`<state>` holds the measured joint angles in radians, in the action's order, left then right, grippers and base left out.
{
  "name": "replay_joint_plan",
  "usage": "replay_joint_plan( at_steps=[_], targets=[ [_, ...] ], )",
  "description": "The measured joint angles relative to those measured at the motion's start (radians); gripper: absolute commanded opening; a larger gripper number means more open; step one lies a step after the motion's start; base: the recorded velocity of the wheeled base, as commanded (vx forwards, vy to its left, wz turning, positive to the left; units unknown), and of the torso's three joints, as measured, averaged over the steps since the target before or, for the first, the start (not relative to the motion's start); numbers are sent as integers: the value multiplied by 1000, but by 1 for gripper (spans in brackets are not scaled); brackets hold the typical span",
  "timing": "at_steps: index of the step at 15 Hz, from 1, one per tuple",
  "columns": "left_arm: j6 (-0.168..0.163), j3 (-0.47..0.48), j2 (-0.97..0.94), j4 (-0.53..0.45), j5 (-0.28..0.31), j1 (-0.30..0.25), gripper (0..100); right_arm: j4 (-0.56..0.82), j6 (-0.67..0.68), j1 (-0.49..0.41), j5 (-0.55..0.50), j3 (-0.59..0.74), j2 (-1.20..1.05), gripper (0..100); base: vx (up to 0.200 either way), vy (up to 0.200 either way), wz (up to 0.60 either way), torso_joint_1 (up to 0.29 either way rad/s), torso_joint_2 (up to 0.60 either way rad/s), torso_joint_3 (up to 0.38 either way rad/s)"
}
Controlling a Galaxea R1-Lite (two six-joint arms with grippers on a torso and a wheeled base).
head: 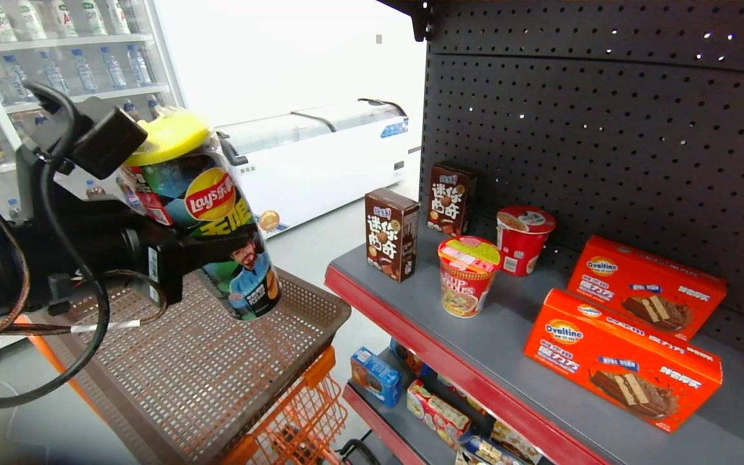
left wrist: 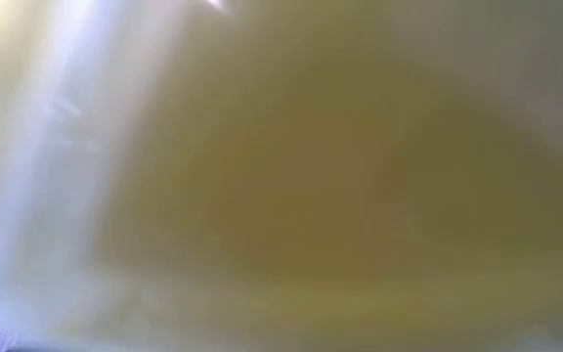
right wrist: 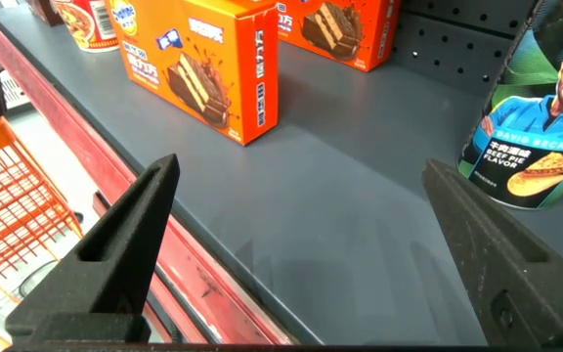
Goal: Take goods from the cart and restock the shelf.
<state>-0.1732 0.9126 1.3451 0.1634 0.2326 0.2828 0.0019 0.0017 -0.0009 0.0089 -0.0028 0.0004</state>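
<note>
Holding the chip can (head: 207, 194) around its middle, the left gripper (head: 214, 248) had its jaws squeezed tight on it, likely so the tall can would not slip. The can hung in the air over the brown cart tray (head: 230, 381), not yet on the shelf (head: 514, 336). It leaned a bit. Its yellow lid (head: 165, 135) pointed up and away from the shelf, and its bottom pointed down toward it. The right gripper (right wrist: 301, 171) had its jaws wide apart with nothing in them, over a bare shelf spot near a second can (right wrist: 536, 127).
</note>
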Motion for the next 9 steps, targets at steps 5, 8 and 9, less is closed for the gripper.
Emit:
replay_joint_plan(
  at_steps=[5,8,9],
  targets=[
    [3,-114,-109,33,11,-24,0,0,0,-1,0,0,0,100,0,0,0,0,0,0],
    [4,-126,-128,40,63,-23,0,0,0,-1,0,0,0,100,0,0,0,0,0,0],
    [4,-127,-131,40,64,-22,0,0,0,0,0,0,0,100,0,0,0,0,0,0]
  ],
)
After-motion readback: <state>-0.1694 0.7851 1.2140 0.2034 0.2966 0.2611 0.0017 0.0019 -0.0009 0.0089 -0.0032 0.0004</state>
